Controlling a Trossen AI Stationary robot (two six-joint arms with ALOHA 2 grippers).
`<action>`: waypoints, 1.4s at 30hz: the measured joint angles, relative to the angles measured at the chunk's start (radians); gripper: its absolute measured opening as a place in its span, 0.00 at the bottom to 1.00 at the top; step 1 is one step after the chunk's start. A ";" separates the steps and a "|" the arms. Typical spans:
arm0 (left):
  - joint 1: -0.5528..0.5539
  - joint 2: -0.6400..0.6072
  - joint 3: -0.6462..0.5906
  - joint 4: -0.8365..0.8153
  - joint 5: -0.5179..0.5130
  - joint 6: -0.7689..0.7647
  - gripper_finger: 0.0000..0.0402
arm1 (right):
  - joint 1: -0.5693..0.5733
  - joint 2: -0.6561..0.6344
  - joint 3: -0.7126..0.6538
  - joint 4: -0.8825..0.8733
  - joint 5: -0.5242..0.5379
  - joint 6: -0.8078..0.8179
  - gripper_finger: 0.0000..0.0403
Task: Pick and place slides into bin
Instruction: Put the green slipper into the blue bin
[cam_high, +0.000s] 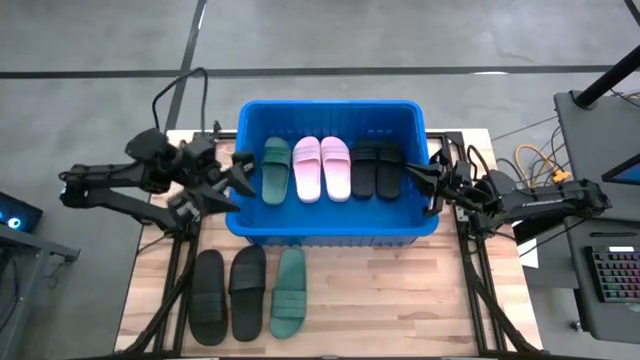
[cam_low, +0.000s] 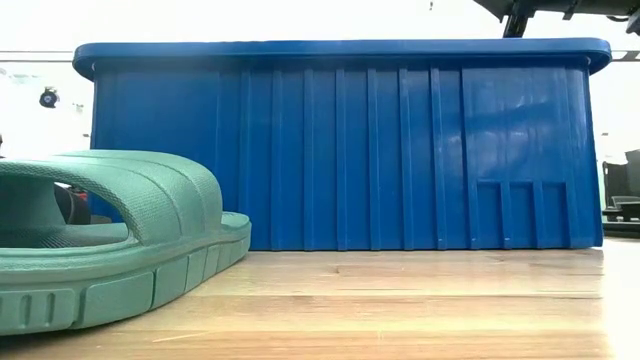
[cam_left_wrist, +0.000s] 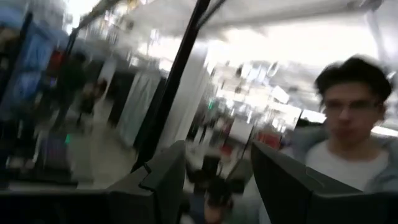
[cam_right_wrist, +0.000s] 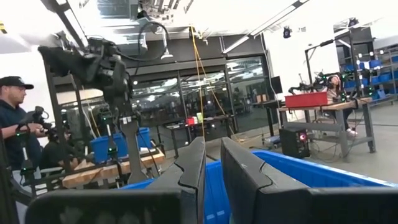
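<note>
The left gripper sits at the left middle of the overhead frame, at the bin's left rim, its fingers spread apart and holding nothing. In its own wrist view a blurred person fills the right side beyond the fingers. The right gripper mirrors it at the right middle of the overhead frame, over the bin's right rim, its fingers nearly closed with only a thin gap and nothing between them.

Between the two grippers, filling the upper centre of the overhead frame, is the bright blue bin. Inside it five slides lie side by side in a row: one dark green slide at the left, a pink pair in the middle, and a black pair at the right.

Below the bin, in the lower left of the frame, three more slides rest on the wooden table: a second black pair and, just to their right, the other dark green slide. In the low view this green slide fills the lower left, with the bin's ribbed wall behind it.
</note>
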 joint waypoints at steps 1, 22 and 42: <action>-0.009 0.020 0.033 -0.069 -0.004 0.024 0.42 | 0.000 0.000 0.000 0.000 0.000 0.002 0.11; -0.351 0.200 0.204 -0.710 -0.419 0.096 0.42 | 0.000 0.011 0.000 -0.159 0.000 0.194 0.11; -0.630 0.458 0.202 -1.071 -0.970 0.023 0.42 | 0.002 0.018 0.000 -0.278 -0.001 0.329 0.11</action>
